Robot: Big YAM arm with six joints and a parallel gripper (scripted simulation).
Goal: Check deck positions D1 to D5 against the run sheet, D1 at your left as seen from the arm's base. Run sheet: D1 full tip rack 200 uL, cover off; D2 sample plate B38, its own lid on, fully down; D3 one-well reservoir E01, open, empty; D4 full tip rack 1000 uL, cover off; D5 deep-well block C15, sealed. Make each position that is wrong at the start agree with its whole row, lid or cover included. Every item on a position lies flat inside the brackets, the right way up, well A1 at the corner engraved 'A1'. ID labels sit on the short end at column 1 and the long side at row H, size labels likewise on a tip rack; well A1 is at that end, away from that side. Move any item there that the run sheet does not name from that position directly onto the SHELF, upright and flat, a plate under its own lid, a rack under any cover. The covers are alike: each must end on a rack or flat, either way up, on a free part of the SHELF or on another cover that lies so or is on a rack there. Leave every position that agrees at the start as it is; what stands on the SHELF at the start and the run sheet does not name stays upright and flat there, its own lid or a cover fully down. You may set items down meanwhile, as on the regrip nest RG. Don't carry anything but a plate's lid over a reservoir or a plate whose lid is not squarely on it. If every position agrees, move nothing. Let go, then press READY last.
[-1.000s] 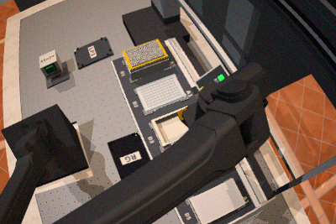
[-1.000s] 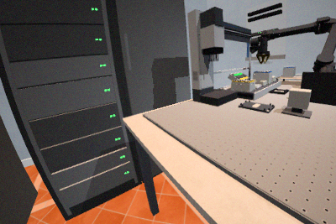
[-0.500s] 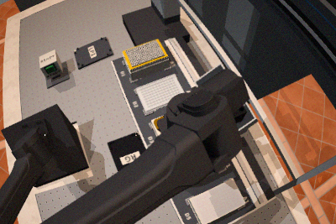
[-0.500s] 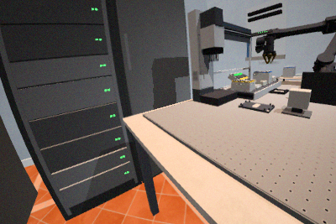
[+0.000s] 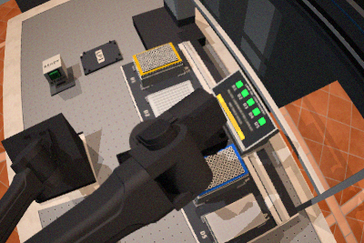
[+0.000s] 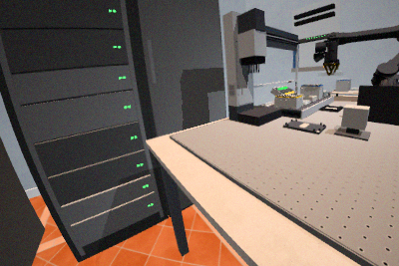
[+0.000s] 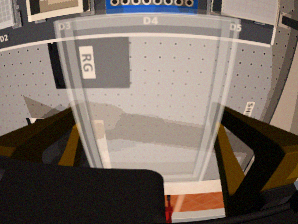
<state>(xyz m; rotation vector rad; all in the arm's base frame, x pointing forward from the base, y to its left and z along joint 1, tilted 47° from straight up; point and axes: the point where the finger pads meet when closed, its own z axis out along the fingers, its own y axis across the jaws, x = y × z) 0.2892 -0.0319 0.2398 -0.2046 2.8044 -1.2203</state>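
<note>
My gripper [image 7: 148, 110] is shut on a clear tip rack cover [image 7: 149, 96] and holds it flat in the air. Through the cover in the wrist view I see the black regrip nest marked RG below. A yellow-framed tip rack [image 5: 156, 58] stands uncovered at D1. A white well plate [image 5: 170, 97] lies at D2. The arm [image 5: 173, 152] hides D3 and the nest in the top view. In the exterior view the gripper [image 6: 330, 67] hangs high above the deck.
The READY button box [image 5: 55, 75] and a dark labelled plate [image 5: 101, 56] stand on the table. A panel with green lights [image 5: 246, 106] lies beside the deck.
</note>
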